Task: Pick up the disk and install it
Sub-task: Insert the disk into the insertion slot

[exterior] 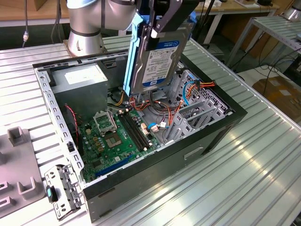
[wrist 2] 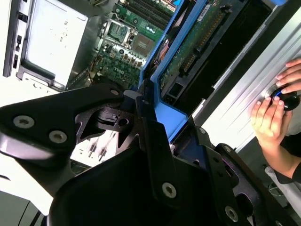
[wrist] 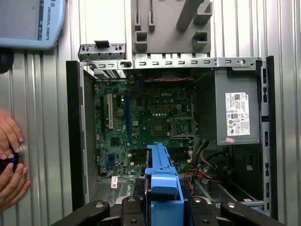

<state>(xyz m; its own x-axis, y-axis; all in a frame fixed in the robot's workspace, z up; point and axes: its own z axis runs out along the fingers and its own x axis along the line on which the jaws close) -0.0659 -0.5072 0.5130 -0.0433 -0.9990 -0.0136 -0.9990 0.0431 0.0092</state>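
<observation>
The disk (exterior: 155, 59), silver-grey with a white-and-blue label and blue side rails, hangs on edge above the open computer case (exterior: 188, 153). My gripper (exterior: 157, 27) is shut on its upper end, with black fingers on either side. In the second wrist view the disk (wrist 2: 195, 44) shows its narrow edge and a blue rail, tilted over the motherboard (wrist 2: 127, 42). The first wrist view looks straight down past the blue rail (wrist: 162, 176) into the case. The drive cage (exterior: 195, 110) sits below the disk, toward the exterior view's right.
A grey power supply box (exterior: 77, 77) fills the case's back corner. Loose red and orange cables (exterior: 164, 110) lie under the disk. A metal bracket (exterior: 61, 190) and a grey fixture plate (exterior: 16, 174) lie on the table. A person's hands (wrist: 11, 162) rest beside the case, near a teach pendant (wrist: 28, 21).
</observation>
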